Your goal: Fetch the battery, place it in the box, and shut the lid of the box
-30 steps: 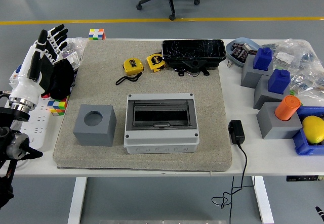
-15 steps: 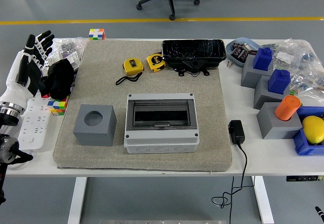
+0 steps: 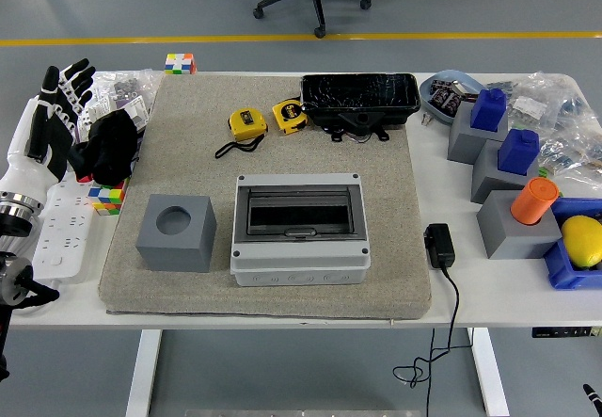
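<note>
Over the table's left edge, our left hand (image 3: 52,120) hovers with fingers spread, holding nothing. We judge the job done. Our next move calls for no reach to the black tray, lying at the mat's far side, long axis left-right. Nearer sits the box (image 3: 299,229), lid seemingly down.

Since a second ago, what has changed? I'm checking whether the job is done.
Only the left robot hand moved: it drew back toward the table's left edge, fingers spread, holding nothing. The box, tape measures and grey block stayed put. Only a right fingertip shows.
</note>
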Robot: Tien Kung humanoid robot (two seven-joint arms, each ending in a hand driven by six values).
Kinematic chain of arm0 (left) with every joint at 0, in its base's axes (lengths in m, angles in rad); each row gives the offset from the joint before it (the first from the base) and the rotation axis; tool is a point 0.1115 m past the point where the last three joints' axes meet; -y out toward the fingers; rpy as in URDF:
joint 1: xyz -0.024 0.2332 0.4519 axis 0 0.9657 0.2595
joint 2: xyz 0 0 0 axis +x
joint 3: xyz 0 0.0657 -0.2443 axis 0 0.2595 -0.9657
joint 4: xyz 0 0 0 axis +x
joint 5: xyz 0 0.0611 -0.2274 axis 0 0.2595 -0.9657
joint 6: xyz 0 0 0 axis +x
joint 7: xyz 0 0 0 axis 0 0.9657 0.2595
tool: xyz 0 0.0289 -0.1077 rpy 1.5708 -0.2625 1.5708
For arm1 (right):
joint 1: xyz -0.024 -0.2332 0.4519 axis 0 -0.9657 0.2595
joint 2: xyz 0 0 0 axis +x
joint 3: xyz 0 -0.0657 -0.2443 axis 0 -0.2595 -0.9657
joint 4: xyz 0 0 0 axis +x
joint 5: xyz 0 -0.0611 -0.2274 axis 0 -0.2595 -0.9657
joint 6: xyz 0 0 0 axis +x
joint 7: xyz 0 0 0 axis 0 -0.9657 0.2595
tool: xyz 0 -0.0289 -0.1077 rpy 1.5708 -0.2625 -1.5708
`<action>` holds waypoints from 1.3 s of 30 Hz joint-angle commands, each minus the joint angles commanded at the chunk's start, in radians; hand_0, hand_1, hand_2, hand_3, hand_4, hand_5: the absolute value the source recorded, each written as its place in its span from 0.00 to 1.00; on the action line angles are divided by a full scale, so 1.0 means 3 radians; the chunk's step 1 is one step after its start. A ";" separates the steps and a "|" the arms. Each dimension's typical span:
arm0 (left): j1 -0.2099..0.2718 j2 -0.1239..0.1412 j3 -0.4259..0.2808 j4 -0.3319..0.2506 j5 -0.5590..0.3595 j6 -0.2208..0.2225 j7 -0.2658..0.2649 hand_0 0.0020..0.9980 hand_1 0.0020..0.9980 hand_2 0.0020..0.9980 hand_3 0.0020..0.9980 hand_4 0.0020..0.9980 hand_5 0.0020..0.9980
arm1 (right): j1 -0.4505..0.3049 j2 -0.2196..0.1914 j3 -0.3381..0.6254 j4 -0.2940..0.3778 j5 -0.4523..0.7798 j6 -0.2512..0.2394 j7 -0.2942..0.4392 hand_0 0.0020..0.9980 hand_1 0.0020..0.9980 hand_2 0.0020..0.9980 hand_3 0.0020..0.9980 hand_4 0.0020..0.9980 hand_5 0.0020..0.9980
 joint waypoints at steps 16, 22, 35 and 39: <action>-0.0014 0.0004 0.0009 0.0004 0.0034 0.0016 -0.0007 0.98 0.93 0.90 0.86 1.00 1.00 | 0.0009 0.0004 0.0000 0.0010 -0.0004 0.0004 -0.0011 0.83 0.81 0.79 0.81 1.00 1.00; -0.0024 0.0004 -0.0007 0.0033 0.0055 0.0019 -0.0002 0.98 0.93 0.89 0.86 1.00 1.00 | 0.0014 0.0011 0.0028 0.0005 -0.0020 0.0004 -0.0011 0.83 0.81 0.79 0.81 1.00 1.00; -0.0040 0.0007 -0.0049 0.0040 0.0077 0.0053 -0.0037 0.96 0.92 0.86 0.84 1.00 1.00 | 0.0024 0.0019 0.0051 0.0024 -0.0032 0.0002 -0.0005 0.83 0.81 0.79 0.81 1.00 1.00; -0.0040 0.0003 -0.0056 0.0038 0.0084 0.0068 -0.0045 0.96 0.92 0.86 0.84 1.00 1.00 | 0.0033 0.0019 0.0061 0.0025 -0.0037 0.0000 -0.0005 0.83 0.81 0.79 0.81 1.00 1.00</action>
